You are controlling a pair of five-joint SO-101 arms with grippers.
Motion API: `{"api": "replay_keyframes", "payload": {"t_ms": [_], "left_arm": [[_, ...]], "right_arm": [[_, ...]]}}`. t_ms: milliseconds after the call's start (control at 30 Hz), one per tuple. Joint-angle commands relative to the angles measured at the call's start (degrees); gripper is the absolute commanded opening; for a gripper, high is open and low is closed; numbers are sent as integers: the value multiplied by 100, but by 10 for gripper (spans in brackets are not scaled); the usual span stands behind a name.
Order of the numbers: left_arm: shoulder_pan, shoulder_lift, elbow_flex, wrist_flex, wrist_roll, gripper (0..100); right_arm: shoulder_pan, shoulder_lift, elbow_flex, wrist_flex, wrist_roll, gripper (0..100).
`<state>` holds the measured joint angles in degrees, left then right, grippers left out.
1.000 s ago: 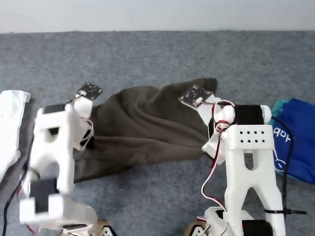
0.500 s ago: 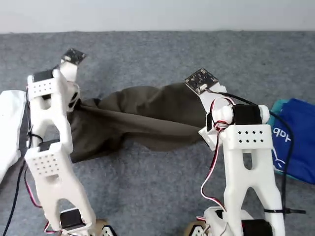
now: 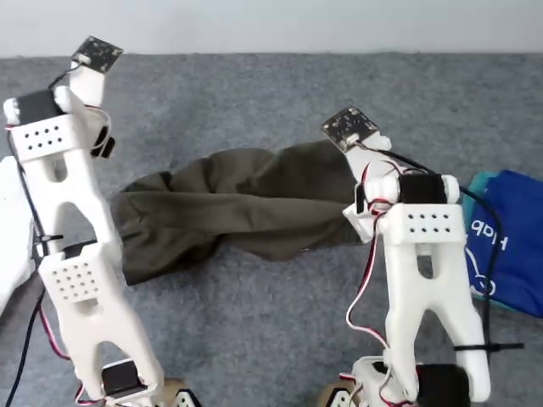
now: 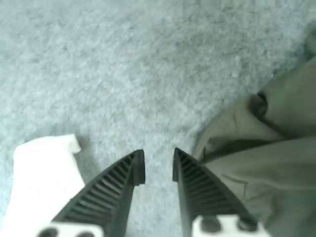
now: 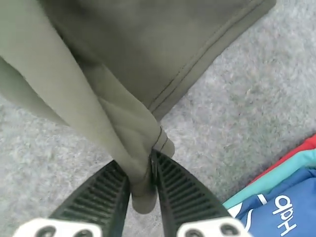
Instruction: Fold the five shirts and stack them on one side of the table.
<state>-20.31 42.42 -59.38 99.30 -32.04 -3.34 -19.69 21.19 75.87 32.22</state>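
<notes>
An olive shirt [image 3: 237, 203] lies bunched and stretched across the middle of the grey table [image 3: 254, 322]. My right gripper [image 5: 140, 170] is shut on a folded edge of that olive shirt [image 5: 123, 64] at its right end, under the right arm [image 3: 424, 229]. My left gripper [image 4: 158, 165] hangs open over bare table, holding nothing. The olive shirt's left end [image 4: 266, 148] lies to one side of it and a white shirt [image 4: 44, 182] to the other. The left arm [image 3: 51, 136] stands raised at the far left.
A white shirt [image 3: 13, 229] lies at the table's left edge. A blue shirt [image 3: 509, 246] with teal and red cloth beneath it [image 5: 281, 212] sits at the right edge. Open grey table stretches behind and in front of the olive shirt.
My left gripper has let go of the olive shirt's left end and the arm has swung up and away toward the far left. The shirt's left side has dropped and bunched.
</notes>
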Motion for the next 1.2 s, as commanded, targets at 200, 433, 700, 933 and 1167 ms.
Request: {"api": "replay_keyframes", "payload": {"t_ms": [200,433,700,933,1167], "left_arm": [[9,-3253,4127,123,-1002,101],[-35,-4985,6985,26,-2259,107],[18,-4905,8453,-1231,-2435,215],[149,-4018,8725,-2295,-2330,214],[149,-2963,8716,-3156,-2251,197]], "right_arm": [[154,92,-44,-136,-53,9],[154,84,-44,-92,-53,9],[-84,48,-18,-75,-62,9],[-136,57,-18,-75,-44,9],[-145,40,-35,-75,-44,9]]}}
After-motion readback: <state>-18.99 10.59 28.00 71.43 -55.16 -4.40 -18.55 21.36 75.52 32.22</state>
